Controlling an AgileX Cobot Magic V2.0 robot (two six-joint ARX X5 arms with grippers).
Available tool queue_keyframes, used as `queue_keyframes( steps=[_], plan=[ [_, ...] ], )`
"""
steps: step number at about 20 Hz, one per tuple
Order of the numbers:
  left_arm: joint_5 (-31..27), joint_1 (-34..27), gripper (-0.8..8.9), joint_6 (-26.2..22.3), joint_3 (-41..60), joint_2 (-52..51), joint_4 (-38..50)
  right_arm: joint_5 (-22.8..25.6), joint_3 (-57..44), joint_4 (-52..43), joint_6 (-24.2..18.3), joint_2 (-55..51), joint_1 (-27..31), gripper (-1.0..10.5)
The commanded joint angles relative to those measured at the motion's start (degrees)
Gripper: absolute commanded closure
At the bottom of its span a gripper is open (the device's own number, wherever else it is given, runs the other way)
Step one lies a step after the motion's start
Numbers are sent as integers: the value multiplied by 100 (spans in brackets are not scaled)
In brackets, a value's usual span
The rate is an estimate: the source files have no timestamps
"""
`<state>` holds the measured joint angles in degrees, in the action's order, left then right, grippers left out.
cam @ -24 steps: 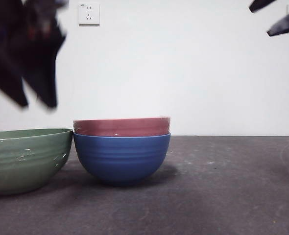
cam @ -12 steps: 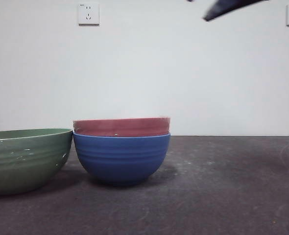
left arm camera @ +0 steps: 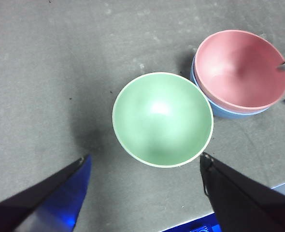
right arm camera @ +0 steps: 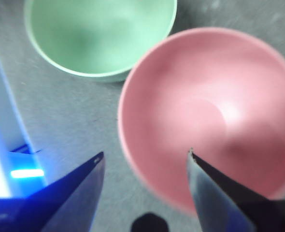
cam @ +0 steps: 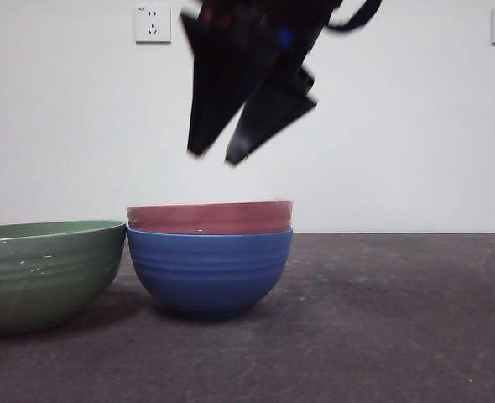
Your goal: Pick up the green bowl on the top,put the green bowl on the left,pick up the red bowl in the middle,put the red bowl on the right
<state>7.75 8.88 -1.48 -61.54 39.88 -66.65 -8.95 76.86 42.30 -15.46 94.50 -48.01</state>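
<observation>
Hanging above the stack, the right gripper [cam: 212,158] has its two jaws parted with nothing between them, their tips well clear of the red bowl [cam: 209,217] below — a pose that suits a descent onto its rim. In the right wrist view the near edge of the red bowl [right arm camera: 207,116] runs between the two jaws, one tip over the bowl's inside and the other outside it over the table [right arm camera: 75,125], which looks like the setup for pinching the wall. That bowl sits nested in the blue bowl [cam: 209,270], so lifting it should leave the blue one behind. The green bowl [cam: 46,270] stands on the table just beside the stack, nearly touching it, so the first half of the task seems done. From the left wrist view, the left gripper [left arm camera: 145,162] hangs high over the green bowl [left arm camera: 163,118] with jaws spread wide and empty — apparently clear of it and waiting. A wall socket [cam: 152,23] shows behind.
</observation>
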Motion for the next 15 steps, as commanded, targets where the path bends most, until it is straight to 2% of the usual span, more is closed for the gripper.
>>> queue_keyframes(
  steps=[1,4,11,15],
  plan=[
    [20,-22,437,-46,26,-15,11,-13,-13,-118,-122,310,-48,667],
    [13,-22,437,-50,26,-17,13,-376,-13,-131,-205,649,-50,669],
    [-20,-22,437,-153,26,-15,37,-417,-13,-205,-273,769,-87,960],
    [-17,-22,437,-155,26,-4,142,-411,-11,-205,-372,769,-127,959]
  ],
)
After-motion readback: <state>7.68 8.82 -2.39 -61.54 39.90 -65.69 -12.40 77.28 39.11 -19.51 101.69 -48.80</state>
